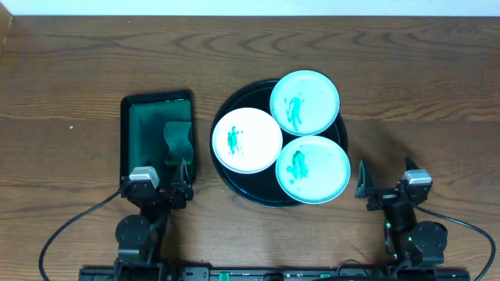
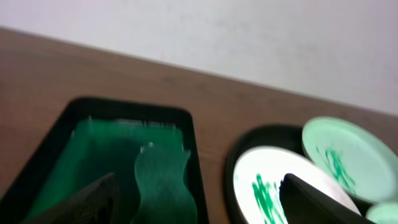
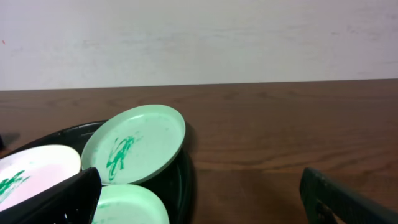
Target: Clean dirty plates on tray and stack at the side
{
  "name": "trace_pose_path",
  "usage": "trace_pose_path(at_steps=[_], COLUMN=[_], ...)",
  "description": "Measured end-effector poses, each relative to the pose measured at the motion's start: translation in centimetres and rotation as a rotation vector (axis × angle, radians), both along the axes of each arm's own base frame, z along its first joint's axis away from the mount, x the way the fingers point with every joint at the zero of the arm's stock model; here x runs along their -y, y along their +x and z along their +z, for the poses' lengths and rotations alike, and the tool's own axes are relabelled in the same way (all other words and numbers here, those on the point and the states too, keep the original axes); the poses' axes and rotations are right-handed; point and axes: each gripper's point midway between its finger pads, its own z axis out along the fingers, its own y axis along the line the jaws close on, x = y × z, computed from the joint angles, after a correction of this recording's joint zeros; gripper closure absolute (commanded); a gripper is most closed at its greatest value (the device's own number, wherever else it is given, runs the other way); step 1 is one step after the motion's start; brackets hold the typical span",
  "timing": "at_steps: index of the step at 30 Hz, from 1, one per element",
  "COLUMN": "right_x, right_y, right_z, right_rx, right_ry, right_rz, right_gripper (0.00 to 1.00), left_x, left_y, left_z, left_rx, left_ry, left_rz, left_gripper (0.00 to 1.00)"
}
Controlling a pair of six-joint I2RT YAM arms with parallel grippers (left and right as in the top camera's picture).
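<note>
At the desk (image 1: pixel 437 94) centre, the black tray (image 1: pixel 234 183) holds three green-smeared plates: the white plate (image 1: pixel 247 140) on the left, with the far mint plate (image 1: pixel 305 102) and near mint plate (image 1: pixel 312 169) crowding its right rim. Open wood lies rightward. Only overhead shows the near one whole. The left gripper (image 2: pixel 199 199) and right gripper (image 3: pixel 199 205) have jaws released and empty. A green tray (image 1: pixel 129 133) with a sponge (image 1: pixel 178 139) sits just left.

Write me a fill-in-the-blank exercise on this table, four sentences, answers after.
The round black tray holds ___ plates. Two are mint; the third plate is ___. The smears on every plate are ___. The dark-green tray, holding a sponge, is ___ in shape.
Missing words: three; white; green; rectangular.
</note>
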Motion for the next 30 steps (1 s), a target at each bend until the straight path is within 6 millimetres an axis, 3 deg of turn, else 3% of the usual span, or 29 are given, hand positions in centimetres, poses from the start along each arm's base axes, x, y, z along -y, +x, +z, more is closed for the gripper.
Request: trace_pose_path(at_steps=[3,8,16,20,26,30], right_x=[0.0,0.0,0.0,0.0,0.0,0.0], right_y=[0.0,0.0,0.0,0.0,0.0,0.0], right_z=[0.0,0.0,-0.1,-0.1,-0.1,-0.1], right_rx=[0.0,0.0,-0.003,-0.004,-0.003,-0.003], right_ry=[0.0,0.0,0.0,0.0,0.0,0.0], right_rz=[0.0,0.0,0.0,-0.001,-0.001,-0.001], right_gripper=[0.01,0.01,0.01,0.01,0.01,0.01], left_x=[0.2,0.5,1.0,1.1,1.0,1.0], left_y=[0.1,1.3,5.1,5.9,5.8,5.2], left_z=[0.7,3.8,8.9,10.6,11.5,10.2], left_rx=[-0.056,-0.182,-0.573,-0.75,-0.963,-1.1], left_ry=[0.002,0.008,0.016,0.033,0.074,0.098], left_rz=[-0.014,-0.024,-0.04,-0.047,-0.072,-0.093], left_gripper=[0.18,0.18,0.18,0.18,0.18,0.18])
